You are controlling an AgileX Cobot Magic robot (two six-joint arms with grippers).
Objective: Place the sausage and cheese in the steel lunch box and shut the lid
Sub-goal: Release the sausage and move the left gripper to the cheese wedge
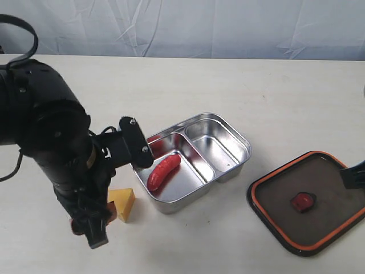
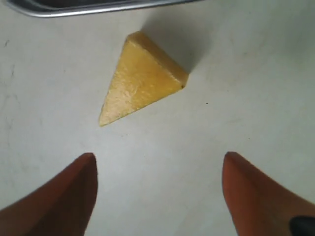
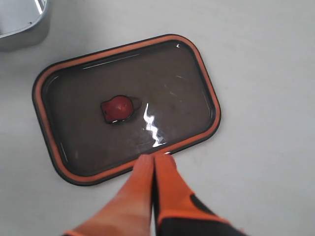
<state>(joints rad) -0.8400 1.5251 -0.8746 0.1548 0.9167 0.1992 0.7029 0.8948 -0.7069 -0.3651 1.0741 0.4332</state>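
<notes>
The red sausage (image 1: 163, 171) lies in the larger compartment of the steel lunch box (image 1: 228, 128) at mid table. The yellow cheese (image 1: 124, 203) wedge rests on the table just left of the box; in the left wrist view the cheese (image 2: 140, 78) lies ahead of my open left gripper (image 2: 158, 158), clear of both orange fingertips (image 2: 86, 164). The lid (image 1: 328, 231) lies seal side up at the right, its red valve (image 1: 303, 201) at centre. My right gripper (image 3: 154, 157) is shut and empty, its tips over the rim of the lid (image 3: 88, 108).
The left arm (image 1: 51, 142) bulks over the table's left side, hiding part of the left gripper in the exterior view. A corner of the lunch box (image 3: 22, 22) shows in the right wrist view. A pale backdrop runs along the table's far edge.
</notes>
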